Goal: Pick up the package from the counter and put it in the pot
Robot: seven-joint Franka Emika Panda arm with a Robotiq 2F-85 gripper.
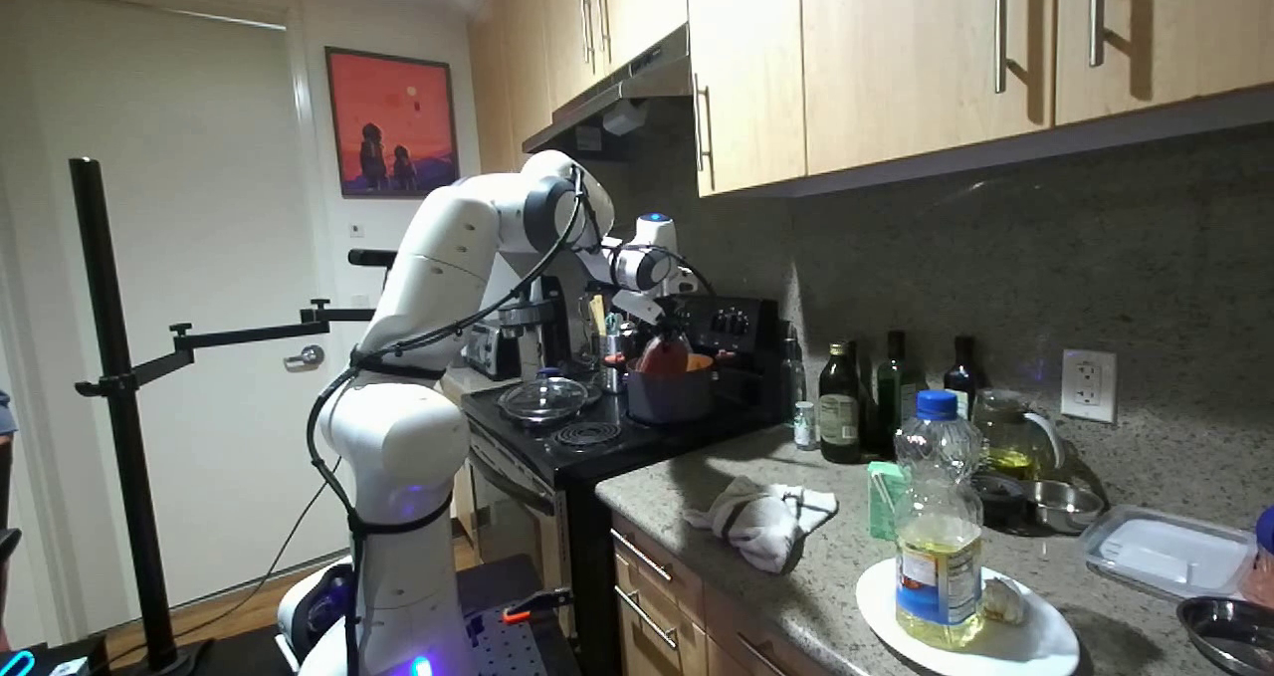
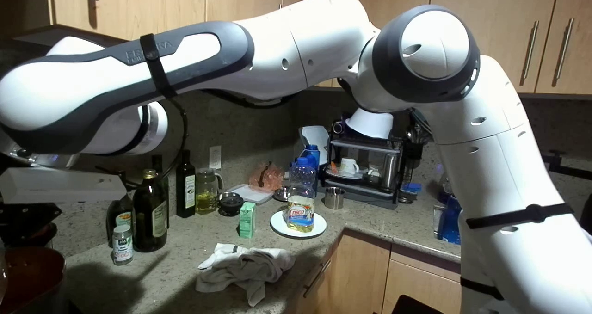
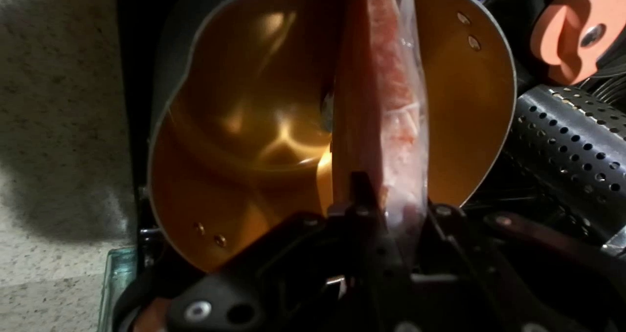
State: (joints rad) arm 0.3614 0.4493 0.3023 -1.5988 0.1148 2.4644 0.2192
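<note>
Pinkish contents in clear plastic: in the wrist view, your jaws are clenched on the package (image 3: 398,112), edge-on across the pot (image 3: 220,185). Inside the wavy rim and smooth golden wall, you have more room left of it than right, where a perforated metal can (image 3: 572,136) sits just outside. In an exterior view, the package shows at the rim, its depth unclear, the pot on the black stove (image 1: 629,443). In an exterior view, a crumpled cloth (image 2: 245,267) lies on the speckled stone counter (image 2: 180,254).
</note>
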